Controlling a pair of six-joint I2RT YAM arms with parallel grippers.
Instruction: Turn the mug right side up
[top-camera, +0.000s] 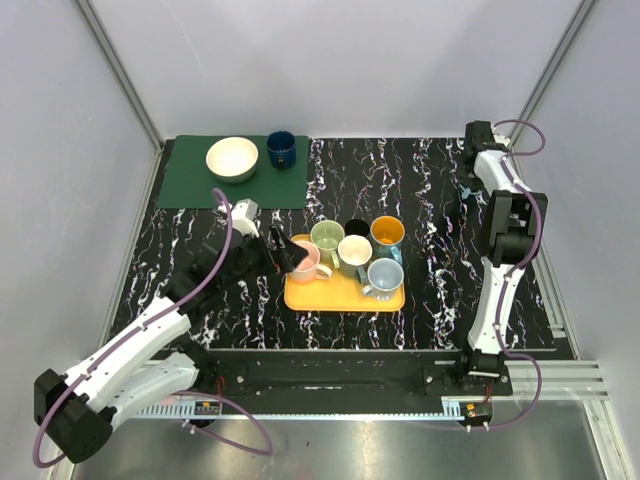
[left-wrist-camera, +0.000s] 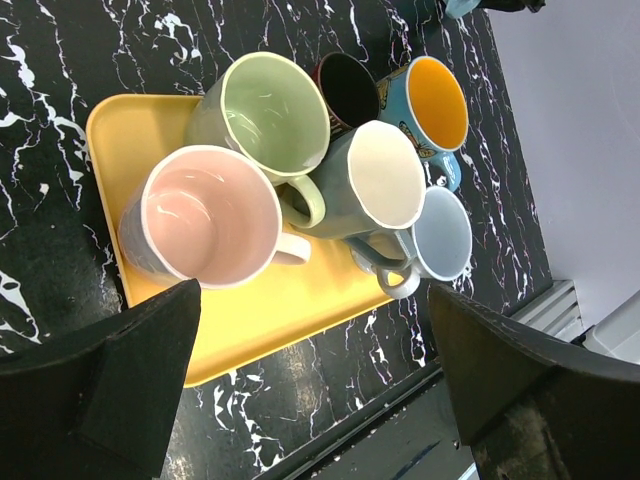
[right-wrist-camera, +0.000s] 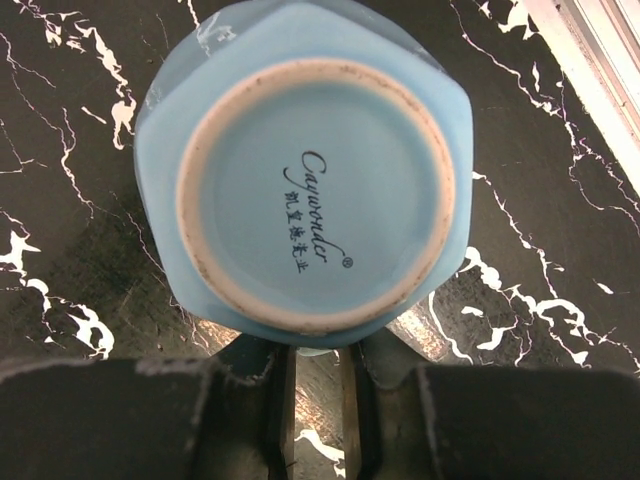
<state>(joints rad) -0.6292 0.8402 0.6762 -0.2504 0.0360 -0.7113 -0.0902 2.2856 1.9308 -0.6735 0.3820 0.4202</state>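
Lettering on upturned mug base, legible only in right wrist view

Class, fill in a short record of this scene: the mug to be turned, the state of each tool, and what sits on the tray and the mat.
Target mug: light blue mug, upside down, base facing the right wrist camera
Right tool: shut on the light blue mug, apparently at its handle
Left tool: open, holding nothing, above the yellow tray
Tray contents: six mugs, mouths up, among them the pink mug
Green mat: cream bowl, dark blue mug
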